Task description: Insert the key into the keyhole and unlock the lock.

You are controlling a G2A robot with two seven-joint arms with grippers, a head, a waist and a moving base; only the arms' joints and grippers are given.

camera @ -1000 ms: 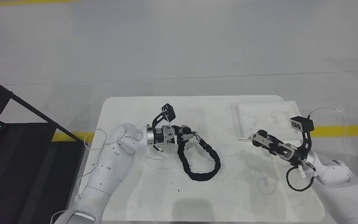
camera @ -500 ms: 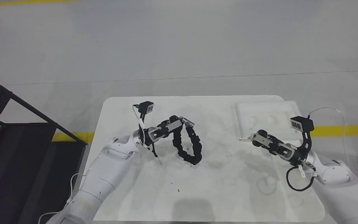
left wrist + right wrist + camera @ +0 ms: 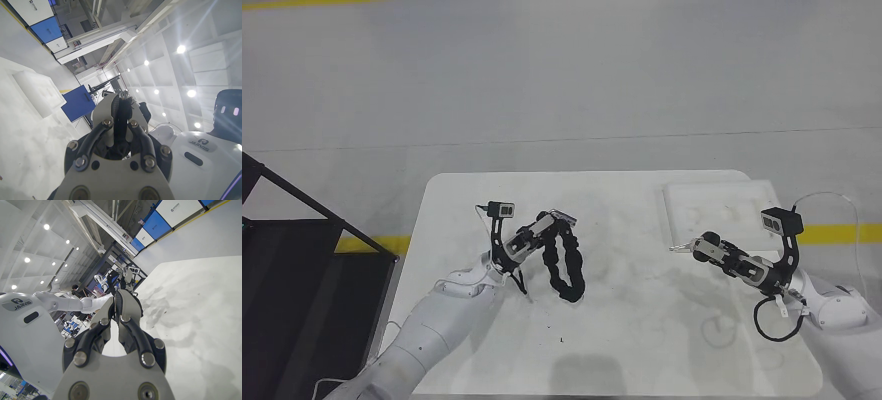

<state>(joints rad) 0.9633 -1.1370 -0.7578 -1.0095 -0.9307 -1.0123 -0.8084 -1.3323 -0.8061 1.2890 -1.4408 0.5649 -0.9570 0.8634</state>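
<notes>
A black sleeved cable lock (image 3: 564, 265) hangs in a loop above the table's left-middle, its silver lock head (image 3: 564, 215) at the top. My left gripper (image 3: 545, 225) is shut on the lock just below that head; in the left wrist view the black sleeve (image 3: 122, 113) is pinched between the fingers. The right wrist view shows the lock head's keyhole face (image 3: 125, 273) turned toward my right gripper (image 3: 117, 295). That right gripper (image 3: 698, 246) stays at the table's right side, shut on the small key (image 3: 678, 247), whose tip pokes out toward the lock.
A white foam tray (image 3: 712, 205) sits at the table's back right corner. A black rack (image 3: 292, 215) stands off the table's left edge. A black cable loop (image 3: 770, 322) hangs by the right arm. The white table (image 3: 642, 320) lies between the arms.
The left arm has lifted and turned the lock, drawing the loop left and narrower, with the lock head now raised. The right arm and key have not moved.
</notes>
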